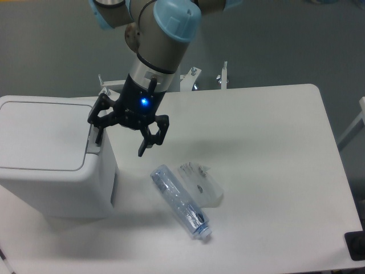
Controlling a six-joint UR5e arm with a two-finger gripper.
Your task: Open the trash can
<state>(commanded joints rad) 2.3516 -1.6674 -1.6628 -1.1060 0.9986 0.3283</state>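
The trash can (pixel 51 154) is a big white boxy bin on the left side of the table, its flat lid down. A grey push tab (pixel 92 142) runs along the lid's right edge. My gripper (pixel 120 147) hangs open at the bin's right edge, a blue light glowing on its body. Its left finger (pixel 98 136) is over the grey tab; whether it touches cannot be told. The right finger (pixel 146 145) hangs beside the bin, above the table. Nothing is held.
A clear plastic bottle (pixel 181 202) lies on the white table (pixel 274 171) right of the bin, with a crumpled clear wrapper (pixel 202 184) beside it. Metal brackets (pixel 222 75) stand at the table's far edge. A black object (pixel 356 245) is at the bottom right corner.
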